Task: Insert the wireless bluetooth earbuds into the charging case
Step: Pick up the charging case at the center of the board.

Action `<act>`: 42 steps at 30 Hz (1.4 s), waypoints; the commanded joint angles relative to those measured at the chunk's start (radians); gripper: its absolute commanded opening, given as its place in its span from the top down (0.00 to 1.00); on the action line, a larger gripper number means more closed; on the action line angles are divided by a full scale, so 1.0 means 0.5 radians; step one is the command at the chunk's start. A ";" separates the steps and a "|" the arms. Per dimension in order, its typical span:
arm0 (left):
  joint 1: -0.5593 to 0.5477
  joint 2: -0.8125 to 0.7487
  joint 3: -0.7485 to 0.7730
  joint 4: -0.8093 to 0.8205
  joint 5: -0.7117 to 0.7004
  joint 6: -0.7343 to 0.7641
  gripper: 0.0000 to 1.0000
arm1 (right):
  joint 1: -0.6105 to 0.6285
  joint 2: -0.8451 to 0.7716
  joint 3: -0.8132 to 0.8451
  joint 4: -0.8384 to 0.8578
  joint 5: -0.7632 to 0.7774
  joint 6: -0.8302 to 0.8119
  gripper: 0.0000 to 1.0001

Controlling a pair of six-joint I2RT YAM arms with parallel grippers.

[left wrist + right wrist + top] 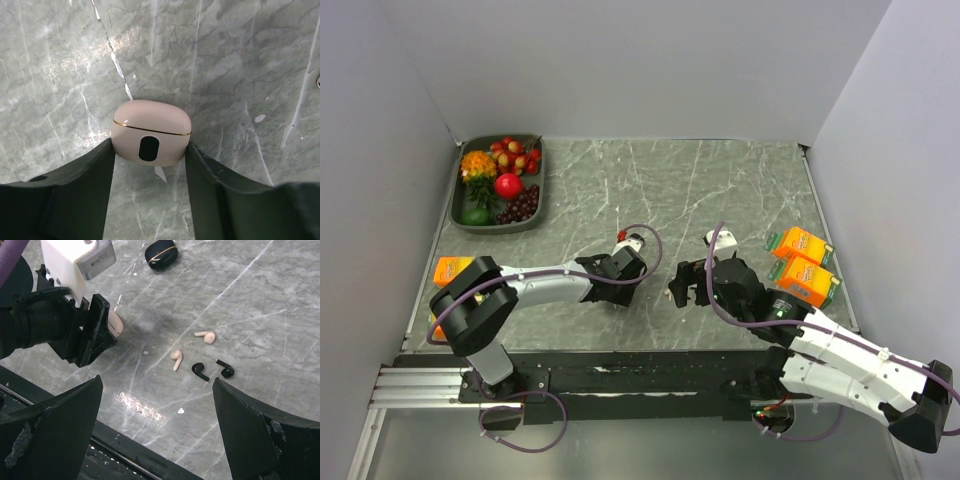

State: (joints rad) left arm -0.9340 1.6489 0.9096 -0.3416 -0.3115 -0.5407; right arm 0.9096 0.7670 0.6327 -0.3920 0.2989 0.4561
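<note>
Black earbuds (200,371) on grey marbled table (260,300)

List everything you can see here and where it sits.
black earbuds: two, black, lying loose side by side
pink earbuds: two, pale pink, beside the black pair
black case: one, glossy black, lid shut, beyond the earbuds
pink case: one, pale pink, lid shut, centre
tray: one, dark, far left corner, holding mixed fruit
cartons: at least three, orange, two at right edge, rest at left
table: one, grey marble
left pincer: one, black, fingers against both sides of the pink case
right pincer: one, black, wide open near the earbuds
</note>
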 commanded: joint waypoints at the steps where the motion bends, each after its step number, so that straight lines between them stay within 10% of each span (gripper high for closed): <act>1: -0.010 0.009 0.043 0.045 0.009 -0.002 0.51 | -0.012 -0.049 -0.001 0.014 0.025 0.027 0.00; 8: -0.009 -0.143 -0.061 0.130 -0.049 -0.069 0.99 | -0.012 -0.080 0.023 -0.017 0.049 0.033 0.00; 19: -0.080 -1.060 -0.781 0.998 -0.129 -0.106 0.99 | -0.025 -0.107 0.164 0.014 0.191 0.100 0.02; 28: -0.163 -1.583 -1.371 2.034 -0.040 0.305 0.99 | -0.144 -0.006 0.410 0.014 -0.269 0.070 0.07; 42: -0.485 -1.120 -1.469 2.806 -0.193 1.060 0.99 | -0.144 0.423 0.680 -0.103 -0.766 -0.166 0.20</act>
State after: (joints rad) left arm -1.1225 1.0554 0.1635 0.8646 -0.3874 -0.1246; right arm 0.8410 0.9333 0.9356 -0.4259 0.0128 0.4232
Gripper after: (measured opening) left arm 0.580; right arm 0.823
